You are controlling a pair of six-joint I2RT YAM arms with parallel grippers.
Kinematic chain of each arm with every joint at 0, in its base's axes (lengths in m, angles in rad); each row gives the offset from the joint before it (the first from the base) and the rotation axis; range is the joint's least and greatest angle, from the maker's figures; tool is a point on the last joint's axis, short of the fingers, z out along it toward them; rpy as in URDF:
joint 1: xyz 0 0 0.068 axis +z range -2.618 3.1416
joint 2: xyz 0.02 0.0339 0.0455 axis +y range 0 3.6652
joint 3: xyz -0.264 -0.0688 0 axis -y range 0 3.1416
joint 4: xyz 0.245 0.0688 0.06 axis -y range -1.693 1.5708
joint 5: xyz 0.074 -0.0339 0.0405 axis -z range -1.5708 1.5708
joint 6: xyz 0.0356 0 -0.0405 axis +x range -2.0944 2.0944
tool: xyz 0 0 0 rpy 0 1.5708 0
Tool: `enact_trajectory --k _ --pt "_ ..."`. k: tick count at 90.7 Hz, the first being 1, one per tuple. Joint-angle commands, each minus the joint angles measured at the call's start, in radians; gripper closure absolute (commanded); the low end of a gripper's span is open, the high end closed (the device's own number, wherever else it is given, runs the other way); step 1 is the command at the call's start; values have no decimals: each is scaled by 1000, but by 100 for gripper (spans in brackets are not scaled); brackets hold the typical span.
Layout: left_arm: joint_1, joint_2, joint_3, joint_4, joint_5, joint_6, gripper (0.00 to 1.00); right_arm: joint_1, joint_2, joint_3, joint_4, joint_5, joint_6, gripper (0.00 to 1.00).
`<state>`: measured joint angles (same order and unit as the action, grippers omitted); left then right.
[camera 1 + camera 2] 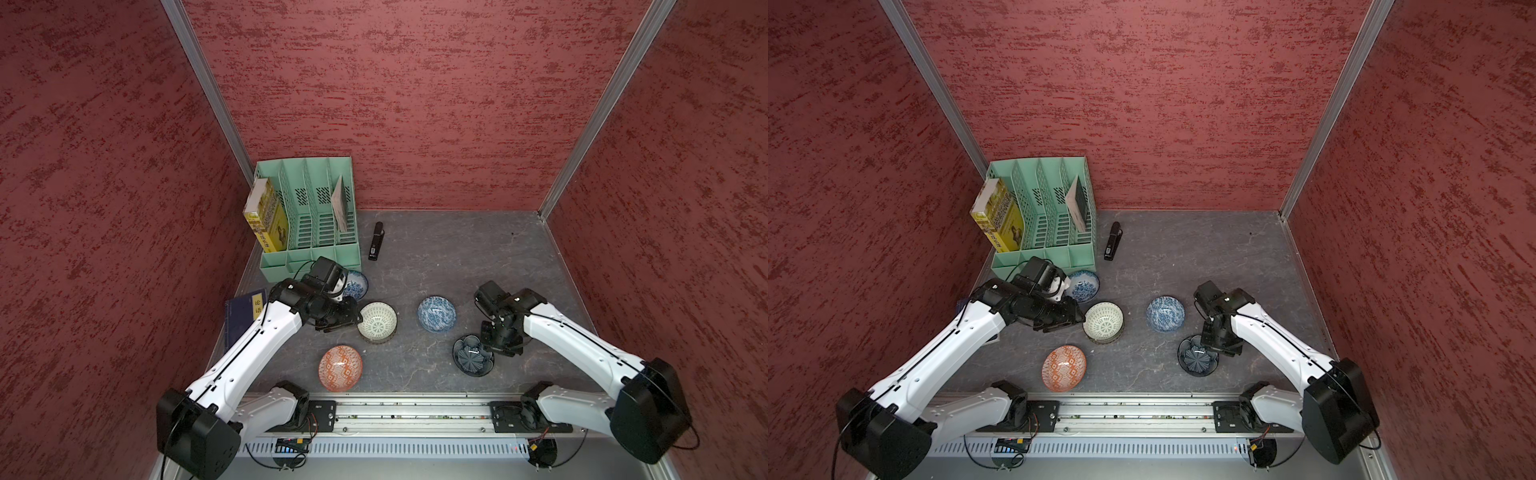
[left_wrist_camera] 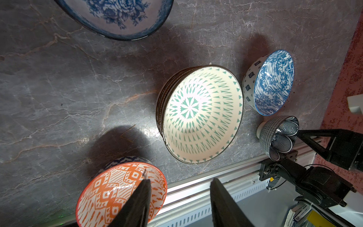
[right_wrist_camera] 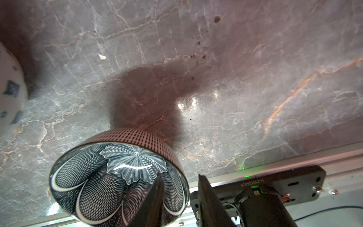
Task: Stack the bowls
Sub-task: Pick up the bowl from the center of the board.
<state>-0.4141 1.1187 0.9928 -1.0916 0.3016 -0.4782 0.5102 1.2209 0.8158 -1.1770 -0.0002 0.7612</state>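
Dark-blue flower bowl [image 3: 117, 176] sits on table [image 3: 235, 78] front-right, right end effector [image 3: 179, 176] straddling its rim, jaws not yet clamped; glazed ceramic looks slick, stiff, chippable, so pinch rim wall squarely.

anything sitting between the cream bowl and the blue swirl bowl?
Nothing. Between the cream bowl and the blue swirl bowl there is only a narrow strip of bare table. It shows in both top views.

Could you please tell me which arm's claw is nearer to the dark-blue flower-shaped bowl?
Right. The right claw straddles the rim of the flower-shaped bowl, one finger inside, one outside. The left claw is across the table, near the cream bowl.
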Motion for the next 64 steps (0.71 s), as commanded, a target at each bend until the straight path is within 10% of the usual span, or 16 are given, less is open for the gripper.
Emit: enact_trajectory --k 1,64 --pt "5 -16 -14 16 15 4 49 -7 3 -15 37 -11 20 71" --pt "5 -17 -26 22 20 12 49 -1 31 -21 37 -41 14 74"
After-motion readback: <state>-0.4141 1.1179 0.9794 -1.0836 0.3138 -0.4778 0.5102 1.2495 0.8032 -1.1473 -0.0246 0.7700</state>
